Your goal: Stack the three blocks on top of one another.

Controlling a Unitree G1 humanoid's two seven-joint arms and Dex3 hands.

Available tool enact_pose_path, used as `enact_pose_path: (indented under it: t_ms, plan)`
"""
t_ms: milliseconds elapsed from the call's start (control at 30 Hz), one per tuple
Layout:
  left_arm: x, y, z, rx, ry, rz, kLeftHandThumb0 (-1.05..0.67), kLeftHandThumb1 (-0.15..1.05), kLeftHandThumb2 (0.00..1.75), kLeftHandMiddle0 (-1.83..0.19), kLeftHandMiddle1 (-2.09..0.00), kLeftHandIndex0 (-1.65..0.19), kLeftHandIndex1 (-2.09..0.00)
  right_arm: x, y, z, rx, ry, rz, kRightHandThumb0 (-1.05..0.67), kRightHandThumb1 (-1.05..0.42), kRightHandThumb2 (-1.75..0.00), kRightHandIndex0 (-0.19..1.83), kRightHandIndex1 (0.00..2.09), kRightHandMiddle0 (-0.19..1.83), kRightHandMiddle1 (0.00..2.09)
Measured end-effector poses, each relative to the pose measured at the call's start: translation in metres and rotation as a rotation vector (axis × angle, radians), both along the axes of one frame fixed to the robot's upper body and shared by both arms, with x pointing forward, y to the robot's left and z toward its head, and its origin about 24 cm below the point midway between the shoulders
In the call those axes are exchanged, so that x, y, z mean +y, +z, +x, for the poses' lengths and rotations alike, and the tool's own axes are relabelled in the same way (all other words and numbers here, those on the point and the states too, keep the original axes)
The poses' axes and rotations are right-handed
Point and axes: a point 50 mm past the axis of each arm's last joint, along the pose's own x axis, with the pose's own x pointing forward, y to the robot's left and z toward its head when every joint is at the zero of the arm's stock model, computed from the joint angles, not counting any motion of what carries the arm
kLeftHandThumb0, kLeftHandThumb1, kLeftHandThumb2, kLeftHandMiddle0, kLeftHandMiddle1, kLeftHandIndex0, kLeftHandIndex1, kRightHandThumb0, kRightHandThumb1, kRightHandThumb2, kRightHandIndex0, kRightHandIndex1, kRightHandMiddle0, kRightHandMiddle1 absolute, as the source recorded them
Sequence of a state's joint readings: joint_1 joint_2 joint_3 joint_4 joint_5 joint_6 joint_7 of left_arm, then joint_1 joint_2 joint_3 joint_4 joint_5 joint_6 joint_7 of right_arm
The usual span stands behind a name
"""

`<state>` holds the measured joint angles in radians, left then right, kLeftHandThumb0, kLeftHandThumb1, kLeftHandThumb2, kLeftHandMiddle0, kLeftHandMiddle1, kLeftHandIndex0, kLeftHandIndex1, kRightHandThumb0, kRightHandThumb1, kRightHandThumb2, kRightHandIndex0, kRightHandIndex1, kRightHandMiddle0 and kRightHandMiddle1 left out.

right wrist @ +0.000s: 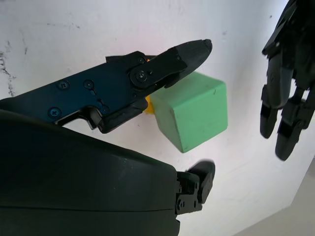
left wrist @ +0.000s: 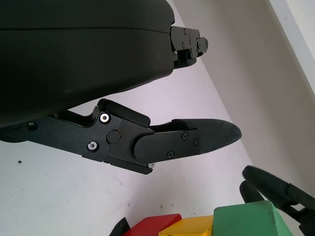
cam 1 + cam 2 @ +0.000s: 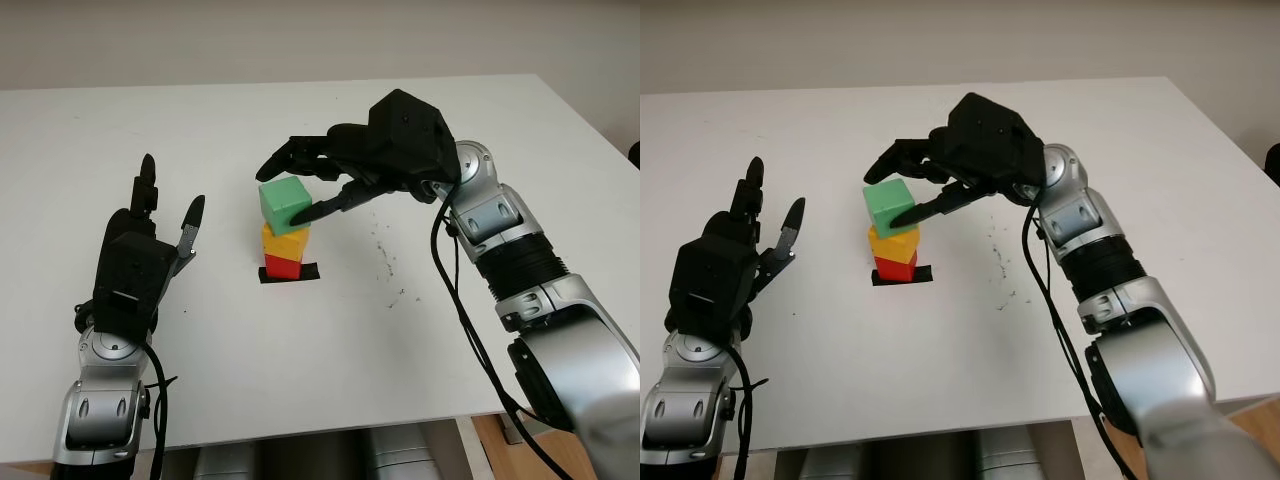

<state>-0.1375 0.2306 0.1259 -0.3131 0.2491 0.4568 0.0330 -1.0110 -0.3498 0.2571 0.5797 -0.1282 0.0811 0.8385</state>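
Left hand [image 3: 150, 235] at nine o'clock of the white table [image 3: 480, 130], open, holding nothing, well apart from the blocks. At table centre, a stack: red block [image 3: 282, 266] at the bottom on a black mark [image 3: 289, 276], yellow block [image 3: 286, 242] on it, green block [image 3: 285, 204] on top, turned a little off square. Right hand [image 3: 305, 185] at two o'clock of the stack, fingers around the green block; thumb tip against its near face, other fingers just beyond its far side. Grip on the block: opening.
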Motion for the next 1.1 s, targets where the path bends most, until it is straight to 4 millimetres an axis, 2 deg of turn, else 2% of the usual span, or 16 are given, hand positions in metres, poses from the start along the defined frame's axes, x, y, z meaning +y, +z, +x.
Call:
enact_pose_path:
  t_ms: [100,267,367,433,467,500,567,733,1100]
  plan:
    - [0.000,0.000,0.000,0.001,-0.001,-0.002,-0.70,1.05,0.52,0.12,-0.05,0.06,-0.06,-0.002,0.005,-0.003,0.006,0.032,-0.006,-0.86,-0.89,-0.05,-0.19,0.00,-0.19,0.01]
    - [0.001,0.000,0.000,0.001,-0.001,-0.002,-0.71,1.05,0.52,0.13,-0.05,0.06,-0.06,-0.009,0.019,-0.006,-0.040,0.045,-0.010,-0.92,-0.93,-0.07,-0.19,0.00,-0.19,0.00]
    - [0.002,0.000,-0.001,0.001,0.004,0.005,-0.71,1.05,0.54,0.14,-0.05,0.06,-0.06,-0.015,0.034,-0.009,-0.036,0.001,0.102,-0.95,-1.00,-0.12,-0.19,0.00,-0.19,0.00]
    - [0.004,0.000,-0.001,0.001,0.011,0.011,-0.72,1.05,0.55,0.12,-0.06,0.05,-0.06,-0.020,0.042,-0.010,-0.076,-0.051,0.168,-0.96,-1.04,-0.34,-0.19,0.00,-0.19,0.00]
    - [0.005,0.001,-0.001,0.000,0.016,0.013,-0.73,1.05,0.55,0.11,-0.06,0.06,-0.06,-0.024,0.043,-0.011,-0.097,-0.081,0.220,-0.91,-1.04,-0.53,-0.19,0.00,-0.19,0.00]
    - [0.006,0.001,-0.001,-0.001,0.022,0.016,-0.73,1.05,0.55,0.11,-0.06,0.06,-0.05,-0.028,0.042,-0.011,-0.104,-0.113,0.282,-0.89,-1.04,-0.61,-0.19,0.00,-0.19,0.00]
    - [0.011,0.003,-0.002,-0.006,0.037,0.021,-0.73,1.05,0.55,0.10,-0.06,0.06,-0.05,-0.037,0.036,-0.010,-0.099,-0.183,0.388,-0.88,-1.05,-0.70,-0.19,0.00,-0.19,0.00]
    - [0.018,0.006,-0.004,-0.023,0.068,0.024,-0.73,1.05,0.56,0.07,-0.07,0.04,-0.06,-0.057,0.019,-0.007,-0.050,-0.351,0.543,-0.85,-1.05,-0.73,-0.19,0.00,-0.19,0.00]
    - [0.031,0.011,-0.002,-0.097,0.064,-0.023,-0.68,1.05,0.60,0.12,-0.05,0.10,-0.04,-0.075,-0.031,-0.002,0.042,-0.557,0.630,-0.87,-1.05,-0.77,-0.19,0.00,-0.19,0.00]
